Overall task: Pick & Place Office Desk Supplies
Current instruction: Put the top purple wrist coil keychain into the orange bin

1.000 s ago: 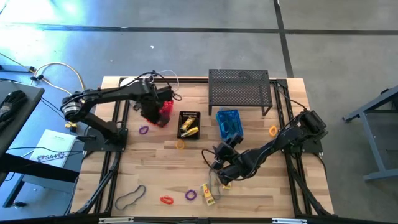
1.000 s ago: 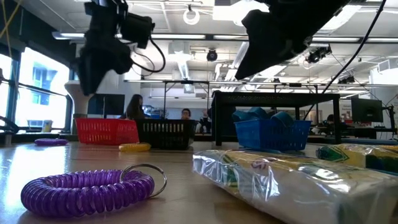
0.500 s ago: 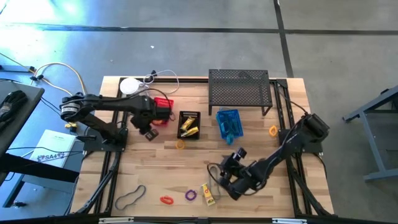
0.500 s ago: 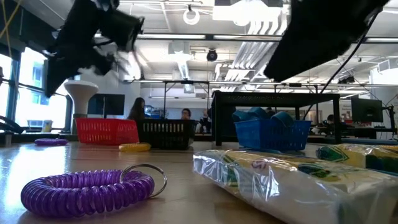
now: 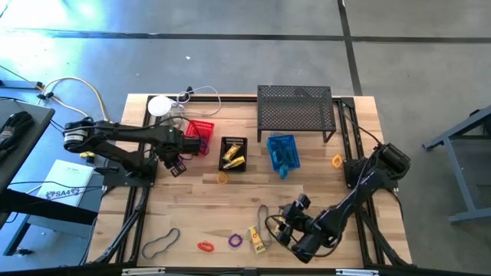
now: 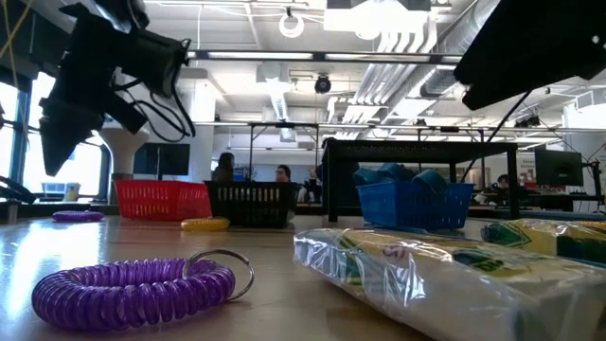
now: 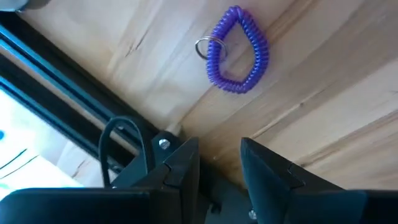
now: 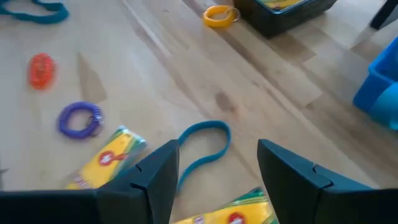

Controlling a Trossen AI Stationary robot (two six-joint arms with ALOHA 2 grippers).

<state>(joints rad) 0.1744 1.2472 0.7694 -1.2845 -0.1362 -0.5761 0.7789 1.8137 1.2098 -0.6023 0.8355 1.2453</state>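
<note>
The office desk supplies lie scattered on the wooden table. A purple coil ring (image 7: 236, 50) lies just beyond my left gripper (image 7: 219, 146) (image 5: 176, 162), which points down, open and empty, near the table's left side. My right gripper (image 8: 217, 148) (image 5: 285, 228) hangs open and empty, slanting down over the near middle. Below it lie a rubber-band loop (image 8: 205, 149) and a yellow packet (image 8: 230, 214). Beyond the loop lie another yellow packet (image 8: 109, 158), a purple ring (image 8: 79, 119) and a red ring (image 8: 41, 68).
A red basket (image 5: 201, 136), a black basket (image 5: 233, 153) and a blue basket (image 5: 281, 153) stand mid-table before the black mesh shelf (image 5: 295, 107). A yellow ring (image 5: 222, 178), an orange ring (image 5: 337, 161) and a dark band loop (image 5: 161, 243) lie loose. A white round object (image 5: 159, 105) stands far left.
My left gripper has left the spot above the red basket, going toward the table's left and near edges and down, and now stands by the purple coil ring. My right gripper has swung toward the near edge and a little right, rolling as it went. No item has moved.
</note>
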